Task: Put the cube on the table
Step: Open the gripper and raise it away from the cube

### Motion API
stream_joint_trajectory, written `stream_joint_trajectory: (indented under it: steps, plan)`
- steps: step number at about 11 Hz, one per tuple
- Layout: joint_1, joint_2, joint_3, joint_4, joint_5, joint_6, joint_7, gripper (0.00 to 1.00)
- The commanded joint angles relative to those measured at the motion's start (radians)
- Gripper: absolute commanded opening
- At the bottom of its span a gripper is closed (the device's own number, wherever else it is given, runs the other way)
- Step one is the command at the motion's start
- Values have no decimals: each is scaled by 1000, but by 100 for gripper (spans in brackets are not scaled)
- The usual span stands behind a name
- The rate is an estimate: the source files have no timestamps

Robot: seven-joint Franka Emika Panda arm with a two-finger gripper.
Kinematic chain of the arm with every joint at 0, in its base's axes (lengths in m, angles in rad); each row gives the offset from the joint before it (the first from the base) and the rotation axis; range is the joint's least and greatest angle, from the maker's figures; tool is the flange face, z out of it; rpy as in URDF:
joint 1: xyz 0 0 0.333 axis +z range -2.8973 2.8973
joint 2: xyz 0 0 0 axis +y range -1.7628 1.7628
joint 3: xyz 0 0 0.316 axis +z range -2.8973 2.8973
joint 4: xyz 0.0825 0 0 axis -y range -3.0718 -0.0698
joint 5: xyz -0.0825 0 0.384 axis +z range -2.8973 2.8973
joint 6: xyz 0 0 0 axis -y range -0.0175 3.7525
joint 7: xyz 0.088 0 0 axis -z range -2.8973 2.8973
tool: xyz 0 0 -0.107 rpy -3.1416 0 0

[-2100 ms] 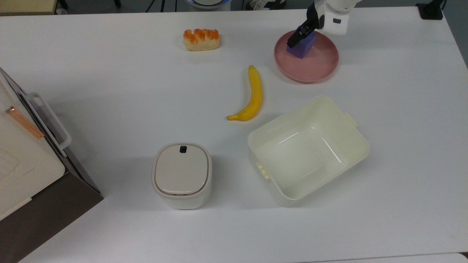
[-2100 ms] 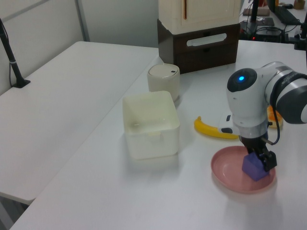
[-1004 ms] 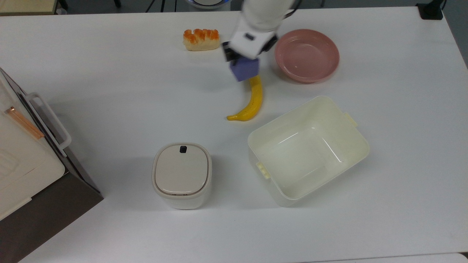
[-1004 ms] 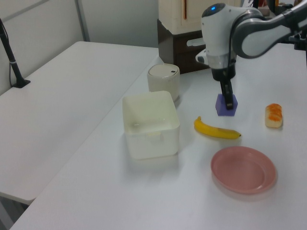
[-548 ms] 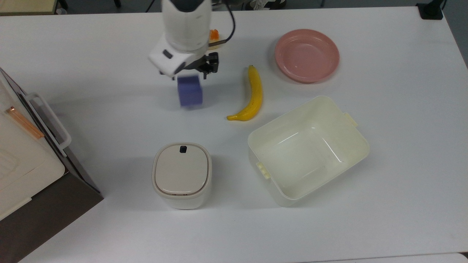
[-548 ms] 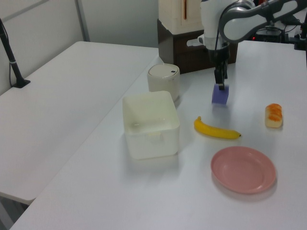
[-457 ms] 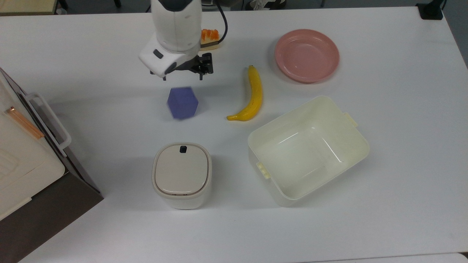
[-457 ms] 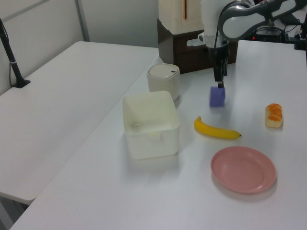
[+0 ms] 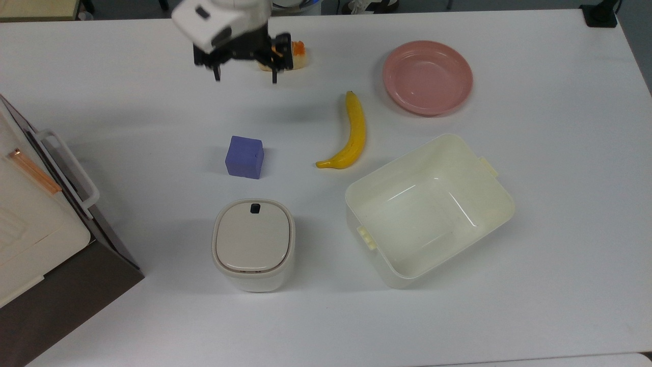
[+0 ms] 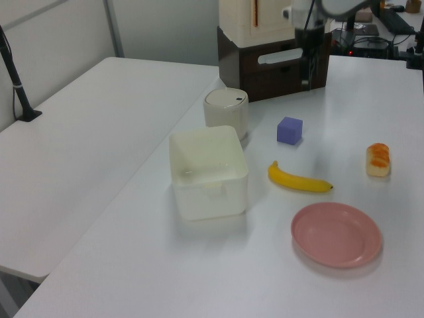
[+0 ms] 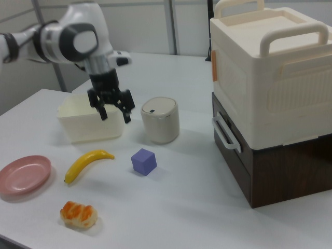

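Now the cube (image 9: 245, 157) sits flat on the white table (image 9: 153, 316), all by itself, with nothing holding it. It rests between the banana (image 9: 350, 133) and the big box with a handle (image 9: 35, 214), and just above the small bin with a lid (image 9: 253, 243) in the top view. The pink plate (image 9: 428, 76) is well apart from it and has nothing in it.

The claw (image 9: 245, 71) hangs high over the table, near the bread (image 9: 290, 55), and its two fingers are spread wide apart with nothing between them. In the top view the cube lies straight below the claw, toward the bin. In the right view the claw (image 11: 114, 111) is up and to the right view's left of the cube (image 11: 143, 161).

The cube is a small purple-blue block with plain, dull faces (no marks on it that I can see). It looks the same width every way, so it has no long side. It stands level, turned a little on the table.

I think the job looks done, and the arm only needs to go away.
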Motion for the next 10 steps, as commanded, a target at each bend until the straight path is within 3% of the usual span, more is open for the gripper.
stream_joint_trajectory:
  steps: [1, 10]
  plan:
    - [12, -120, 2, -16, 5, -39, 55, 100]
    - [3, -151, 1, -14, 39, -69, 52, 100]
